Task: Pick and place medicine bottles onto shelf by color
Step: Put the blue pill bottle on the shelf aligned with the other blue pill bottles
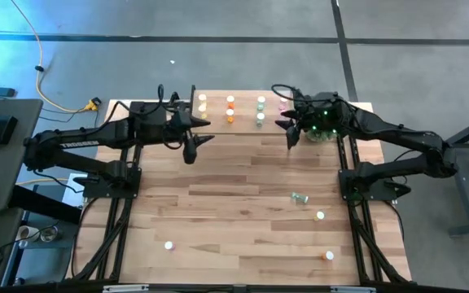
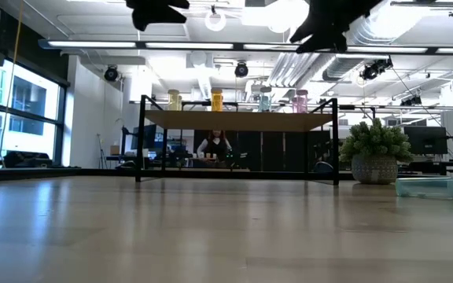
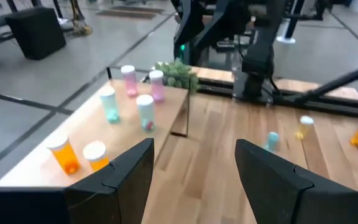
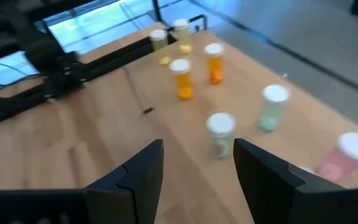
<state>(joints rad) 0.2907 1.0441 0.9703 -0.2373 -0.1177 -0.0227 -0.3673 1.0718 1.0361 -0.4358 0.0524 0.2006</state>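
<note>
Yellow, orange, green and pink medicine bottles already stand in colour groups on the shelf (image 1: 243,110) at the far edge of the desk (image 1: 234,187), so I'd say I'm between picks, with both pincers empty. My left pincer (image 1: 192,140) hangs open just off the shelf's left end, holding nothing. Four strays sit well apart on the near desk: a white-capped one (image 1: 168,245), a green bottle (image 1: 300,198) tipped on its side, a pale one (image 1: 320,216) and an orange bottle (image 1: 329,255). My right pincer (image 1: 291,130) is open too, above the shelf's right end beside the plant ball (image 1: 322,130). Next move, I reckon: swing back and drop low over one. They're tiny translucent cylinders, easy to knock over.
</note>
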